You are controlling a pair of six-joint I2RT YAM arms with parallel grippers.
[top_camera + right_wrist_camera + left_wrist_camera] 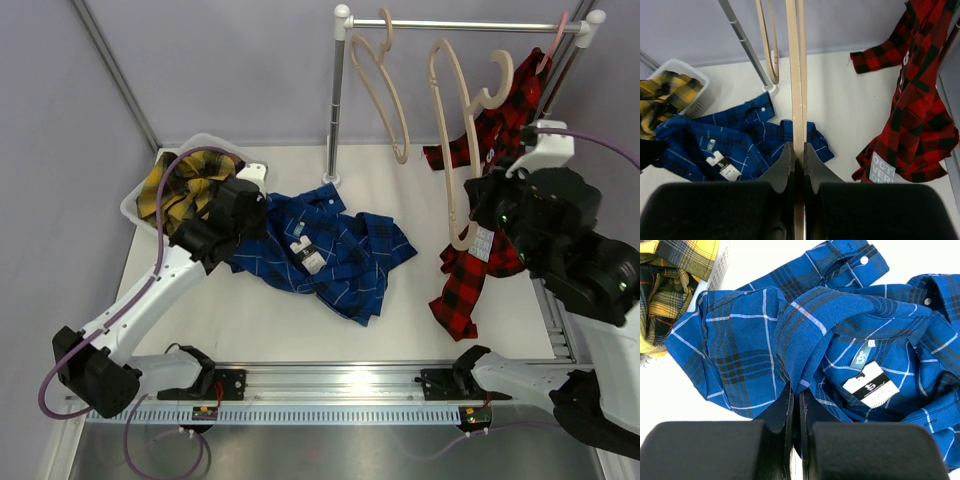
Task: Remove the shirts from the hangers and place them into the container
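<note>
Your left gripper [795, 392] is pinched shut on a fold of the blue shirt [740, 340]; the white basket [724, 262] lies just ahead-left of it. Your right gripper [798, 150] clamps an apparently bare beige hanger [794, 75].

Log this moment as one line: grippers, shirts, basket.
left gripper: shut on blue shirt | right gripper: shut on hanger | yellow shirt: in basket | red shirt: hanging at rack
</note>
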